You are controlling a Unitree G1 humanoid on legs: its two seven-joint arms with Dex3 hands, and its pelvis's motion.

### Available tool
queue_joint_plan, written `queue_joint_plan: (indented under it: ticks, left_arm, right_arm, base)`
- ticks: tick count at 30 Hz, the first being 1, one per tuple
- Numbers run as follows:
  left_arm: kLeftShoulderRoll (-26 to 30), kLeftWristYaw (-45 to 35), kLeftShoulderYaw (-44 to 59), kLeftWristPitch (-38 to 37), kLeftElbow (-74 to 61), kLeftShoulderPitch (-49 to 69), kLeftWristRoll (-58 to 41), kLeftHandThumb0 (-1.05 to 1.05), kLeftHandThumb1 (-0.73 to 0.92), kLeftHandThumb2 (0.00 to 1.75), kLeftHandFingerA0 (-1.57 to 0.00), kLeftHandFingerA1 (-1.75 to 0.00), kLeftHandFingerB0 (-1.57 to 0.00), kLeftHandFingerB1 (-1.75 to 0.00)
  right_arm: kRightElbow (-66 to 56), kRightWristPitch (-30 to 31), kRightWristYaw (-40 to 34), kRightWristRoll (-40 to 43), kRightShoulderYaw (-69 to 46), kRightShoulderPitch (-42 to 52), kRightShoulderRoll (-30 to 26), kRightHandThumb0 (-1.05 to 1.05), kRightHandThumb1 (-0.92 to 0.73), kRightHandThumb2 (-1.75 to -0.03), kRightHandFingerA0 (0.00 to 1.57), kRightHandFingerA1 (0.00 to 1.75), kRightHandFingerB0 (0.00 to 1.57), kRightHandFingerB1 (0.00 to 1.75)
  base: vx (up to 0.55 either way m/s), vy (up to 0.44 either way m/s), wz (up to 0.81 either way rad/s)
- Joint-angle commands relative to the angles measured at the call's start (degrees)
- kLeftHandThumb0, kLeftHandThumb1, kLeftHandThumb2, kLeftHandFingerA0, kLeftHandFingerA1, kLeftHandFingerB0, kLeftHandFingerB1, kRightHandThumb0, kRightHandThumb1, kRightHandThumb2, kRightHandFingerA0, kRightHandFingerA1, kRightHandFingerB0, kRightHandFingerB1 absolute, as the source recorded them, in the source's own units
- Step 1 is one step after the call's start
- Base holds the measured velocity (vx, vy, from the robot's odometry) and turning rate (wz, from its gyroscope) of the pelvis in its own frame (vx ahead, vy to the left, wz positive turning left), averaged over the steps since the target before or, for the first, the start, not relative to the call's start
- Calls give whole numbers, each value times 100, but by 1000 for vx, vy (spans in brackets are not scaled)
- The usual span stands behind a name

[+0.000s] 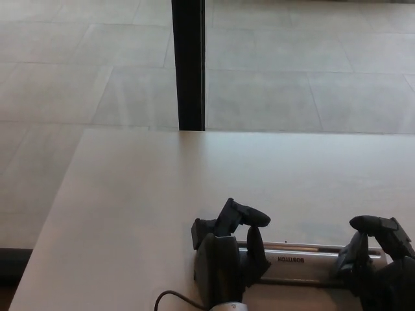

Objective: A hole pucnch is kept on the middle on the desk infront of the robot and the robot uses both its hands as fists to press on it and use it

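Looks like an office or lab-type test space, not a home. Cues: plain pale bench with a clean laminate-style top, large light grey floor tiles running well beyond it, and a black vertical post standing just behind the bench's far edge, like a partition or frame upright. Desk stationery on the bench: a long silver hole punch with a brand name printed on its bar. No domestic furnishings visible.
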Motion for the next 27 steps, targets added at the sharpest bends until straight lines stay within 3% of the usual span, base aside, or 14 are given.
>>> queue_joint_plan:
  ticks: [1,4,5,7,9,12,13,15,18,19,20,23,26,27]
  left_arm:
    - [-1407,465,282,-188,546,446,91,-38,80,76,-88,-175,-63,-175]
    - [-1440,538,285,-258,541,455,123,-40,82,75,-91,-175,-69,-167]
    - [-1451,638,288,-261,519,408,165,-39,81,77,-90,-175,-75,-160]
    - [-1517,616,319,-269,477,400,140,-40,82,77,-90,-175,-74,-161]
    - [-1527,176,418,-460,75,395,-107,-36,82,79,-90,-175,-66,-173]
    - [-1602,-586,572,-496,-555,447,-669,-37,81,78,-89,-175,-63,-167]
    - [-1553,-1050,376,-399,-1124,470,-849,-35,85,81,-89,-175,-57,-175]
    - [-1429,-1614,101,27,-2144,491,-1195,-38,79,83,-87,-175,-60,-175]
    - [-1063,-1920,-147,726,-3308,232,-1238,-38,78,91,-88,-175,-61,-175]
    - [-814,-2115,-172,1131,-4031,107,-1449,-36,77,93,-89,-175,-63,-175]
    - [-598,-2320,-127,1422,-4616,-40,-1730,-31,76,99,-90,-175,-63,-175]
    - [-288,-2404,2,1966,-5388,-210,-1885,-33,70,108,-92,-175,-62,-175]
    - [263,-2753,288,2401,-6182,-494,-2446,-38,67,105,-100,-175,-67,-175]
    - [711,-2899,517,2581,-6582,-574,-2615,-40,66,98,-98,-175,-68,-174]
  right_arm:
    - [900,144,-703,-231,-413,176,65,-22,-47,-114,91,175,83,160]
    - [941,-83,-739,-367,-416,206,39,-20,-47,-116,90,175,81,158]
    - [902,-138,-756,-419,-412,191,19,-19,-46,-118,101,175,74,151]
    - [743,-156,-870,-605,-384,238,-30,-26,-51,-112,94,175,81,157]
    - [-127,475,-1189,-677,-338,138,-54,-24,-56,-110,99,175,81,158]
    - [-812,1103,-1013,-463,-276,6,-279,-28,-60,-108,98,175,77,156]
    - [-1320,1539,-905,-322,-281,-68,-539,-24,-64,-108,101,175,73,146]
    - [-2001,2258,-781,-182,-259,-234,-961,-28,-72,-93,97,175,67,145]
    - [-2811,3214,-668,280,-296,-493,-1546,-27,-74,-91,91,175,63,146]
    - [-3124,3552,-581,540,-347,-654,-1876,-25,-67,-102,93,175,67,146]
    - [-3444,4080,-590,692,-405,-803,-2269,-27,-66,-103,96,175,69,144]
    - [-3775,4380,-625,881,-499,-875,-2614,-24,-61,-107,97,175,71,140]
    - [-4008,4687,-544,1284,-769,-911,-3177,-21,-59,-111,98,175,74,138]
    - [-4072,4736,-455,1429,-989,-850,-3498,-21,-60,-112,100,175,74,134]
  base:
    - [0,0,0]
    - [0,0,0]
    - [0,0,0]
    - [0,0,0]
    - [0,0,0]
    - [0,0,0]
    - [0,0,0]
    - [7,0,4]
    - [25,0,3]
    - [0,0,0]
    - [0,0,0]
    - [0,0,0]
    - [0,0,0]
    - [0,0,0]
